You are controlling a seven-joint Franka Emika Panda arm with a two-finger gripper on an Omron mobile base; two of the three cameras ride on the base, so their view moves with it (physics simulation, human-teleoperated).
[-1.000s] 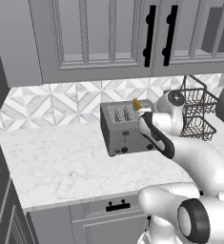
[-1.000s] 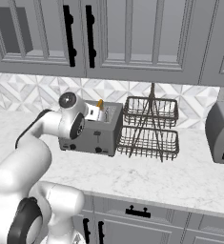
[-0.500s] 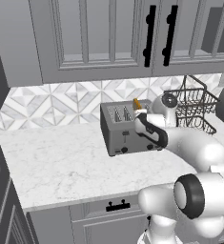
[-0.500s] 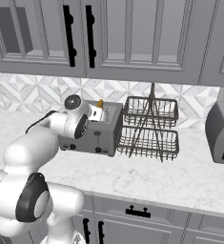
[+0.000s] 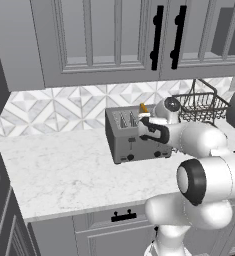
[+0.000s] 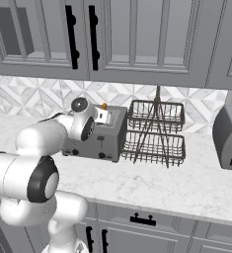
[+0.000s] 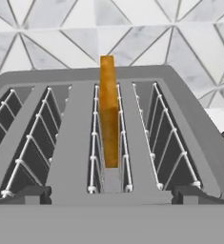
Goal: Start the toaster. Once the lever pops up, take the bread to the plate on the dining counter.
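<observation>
at centre right we see a dark two-tier wire basket rack (image 6: 154,133), a grey boxy appliance (image 6: 229,138) at the right edge, grey panelled cabinets (image 6: 137,34) above.

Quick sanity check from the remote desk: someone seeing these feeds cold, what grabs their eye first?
Probably the orange bread standing upright in one of the middle slots of the grey toaster, its top poking above the rim. Next, the white arm bent close over the toaster's front, with the open gripper just above it. A wire rack stands beside the toaster on the marble counter.
</observation>
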